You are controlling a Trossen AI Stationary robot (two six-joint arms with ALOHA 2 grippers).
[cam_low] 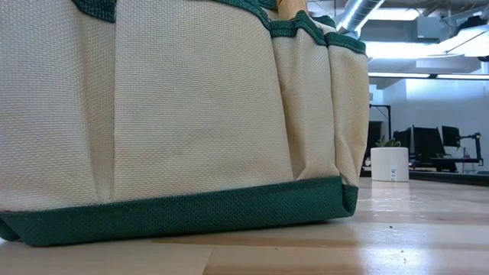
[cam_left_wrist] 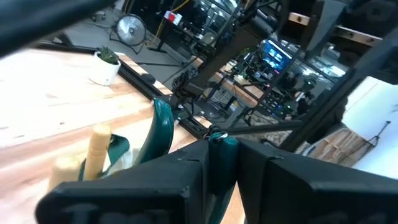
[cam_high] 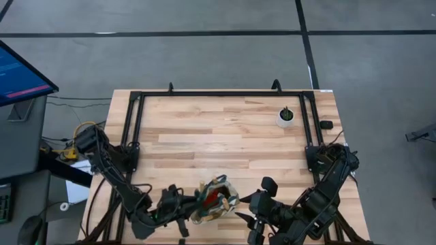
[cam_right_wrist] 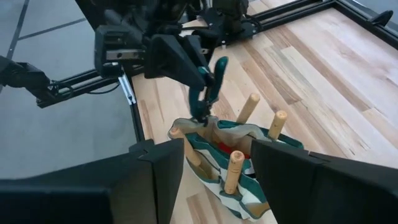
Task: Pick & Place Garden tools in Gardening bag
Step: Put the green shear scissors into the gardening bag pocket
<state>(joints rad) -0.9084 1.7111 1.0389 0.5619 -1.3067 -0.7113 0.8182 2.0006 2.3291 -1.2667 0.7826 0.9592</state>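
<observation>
The gardening bag (cam_high: 215,199), cream cloth with green trim and a red inside, stands near the table's near edge; it fills the low view (cam_low: 168,114). Several wooden tool handles (cam_right_wrist: 249,107) stick up out of it. My left gripper (cam_high: 182,204) is at the bag's left side, shut on the green-handled pruning shears (cam_right_wrist: 206,87), which point down at the bag's left rim (cam_right_wrist: 186,124). My right gripper (cam_high: 253,209) is open just right of the bag, its fingers (cam_right_wrist: 155,180) apart in front of it and holding nothing. My left gripper pinches one of the shears' green handles (cam_right_wrist: 211,73) between its two fingers, near the handle's upper part. The fingers come from the table's left, nearly level. The shears hang upright below them, blades down, tip at the bag's opening (cam_right_wrist: 200,119).
A small white pot with a plant (cam_high: 286,117) stands at the far right of the table, also in the low view (cam_low: 390,163). A black frame (cam_high: 225,94) runs around the table's far and side edges. Bare wood lies between the bag and the pot.
</observation>
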